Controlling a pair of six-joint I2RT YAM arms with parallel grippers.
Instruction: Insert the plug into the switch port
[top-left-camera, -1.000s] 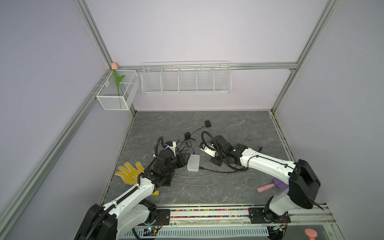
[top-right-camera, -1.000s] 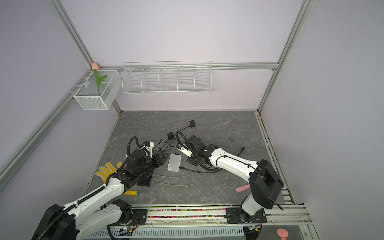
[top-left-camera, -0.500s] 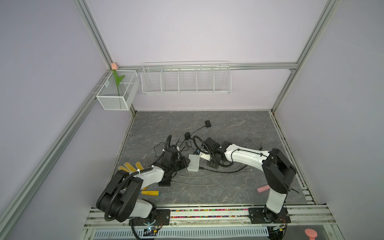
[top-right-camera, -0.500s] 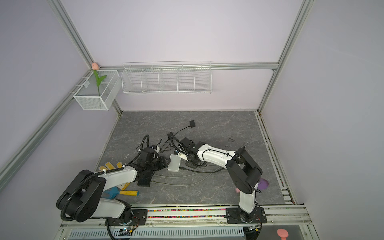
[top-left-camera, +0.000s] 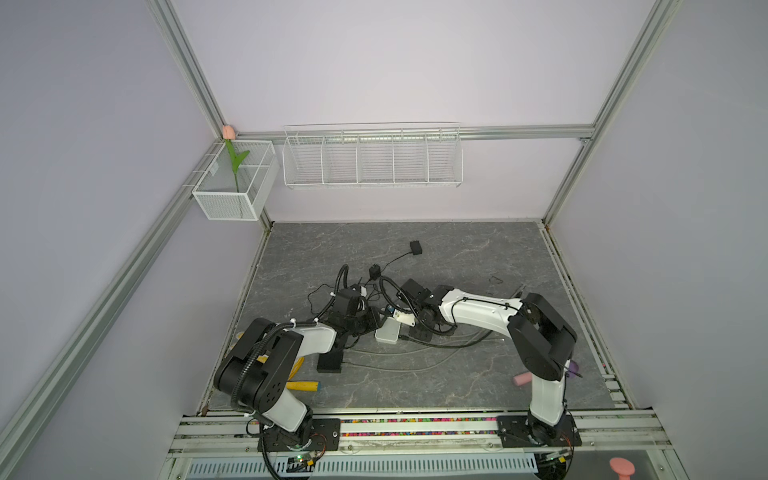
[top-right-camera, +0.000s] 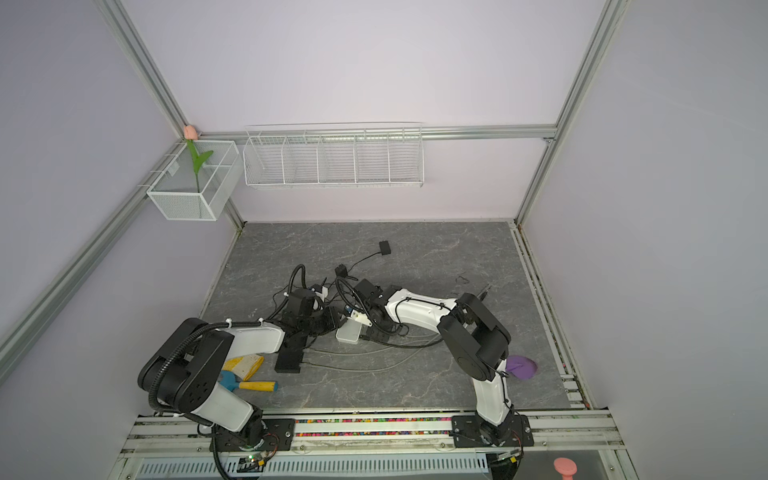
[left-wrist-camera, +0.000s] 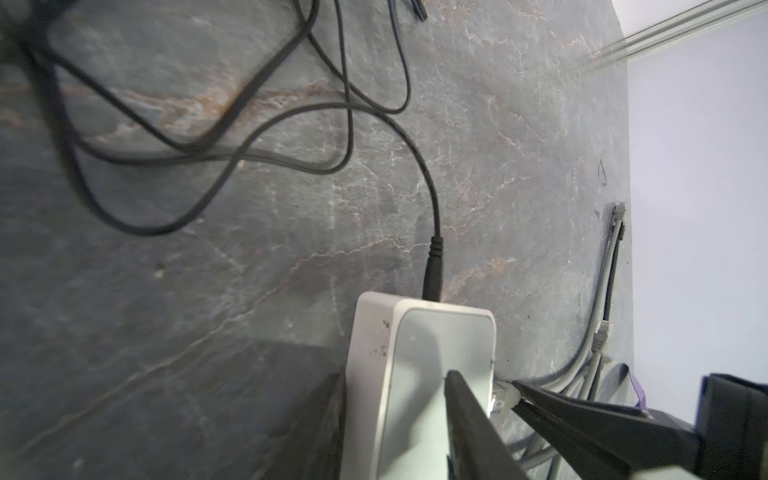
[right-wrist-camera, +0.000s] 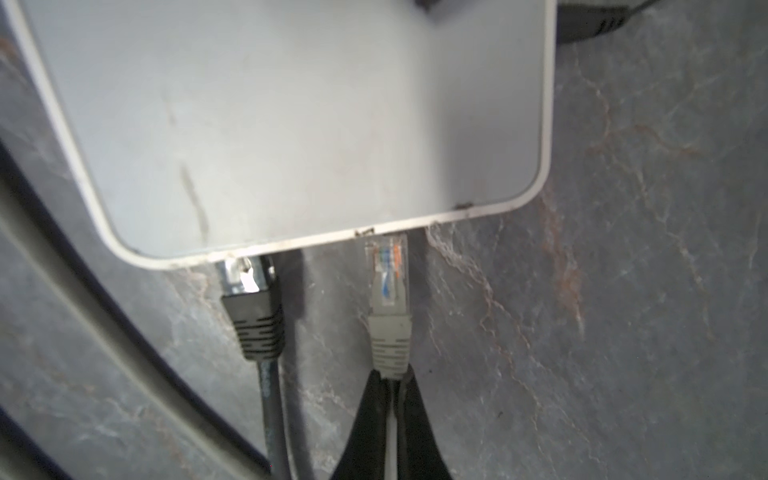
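- Pinching cable (right-wrist-camera: 393, 436) behind the plug (right-wrist-camera: 388, 282) with clenched right tool (right-wrist-camera: 390, 380).
- Touching switch (right-wrist-camera: 291, 124) edge with plug tip, beside black plug (right-wrist-camera: 254, 328).
- Straddling the opposite edge with left tool (left-wrist-camera: 484, 380), grasp unclear.

This is a robot lab's test cell. Plain lilac walls sit in an aluminium frame (top-left-camera: 195, 83) that boxes in a dark, stone-look worktop (top-left-camera: 457, 257). A left arm (top-left-camera: 316, 337) and a right arm (top-left-camera: 478, 316), both white and black, are bolted to a rail (top-left-camera: 415, 432) along the worktop's front edge. A wire basket (top-left-camera: 372, 160) and a mesh box (top-left-camera: 232, 195) holding a fake tulip (top-left-camera: 228, 132) hang on the walls. A white switch (top-left-camera: 387, 332) and loose cables (left-wrist-camera: 432, 195) lie mid-worktop.
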